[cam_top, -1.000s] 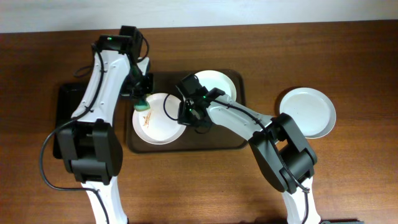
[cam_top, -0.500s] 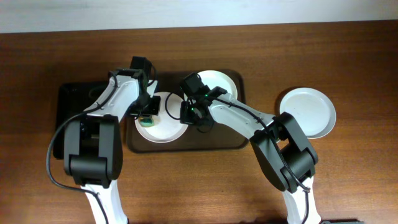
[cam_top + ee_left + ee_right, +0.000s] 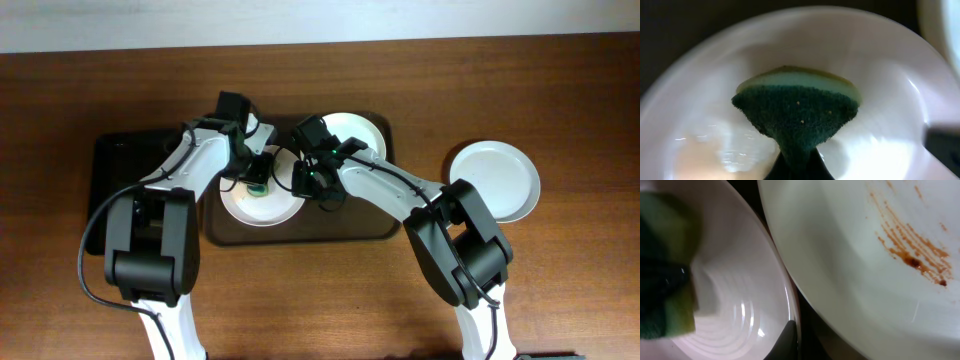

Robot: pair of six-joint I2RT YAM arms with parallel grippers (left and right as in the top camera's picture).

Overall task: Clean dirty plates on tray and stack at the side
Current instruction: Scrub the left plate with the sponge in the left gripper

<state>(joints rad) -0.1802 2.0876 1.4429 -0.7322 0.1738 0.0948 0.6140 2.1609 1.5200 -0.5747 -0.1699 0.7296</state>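
**Q:** plate count?

**A:** three, all white. Two in the brown tray [image 3: 372,228] mid-frame: left plate [image 3: 262,208] and smeared plate [image 3: 865,255]. The third plate [image 3: 495,178] is on the table [image 3: 560,280], right side. One green sponge [image 3: 797,110], pinched tight in the left gripper [image 3: 256,183] over the left plate. Right gripper [image 3: 305,180] is at that rim, closed.

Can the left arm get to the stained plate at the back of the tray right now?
Probably not cleanly: the right gripper and its wrist sit between the left gripper, which holds the sponge, and that plate.
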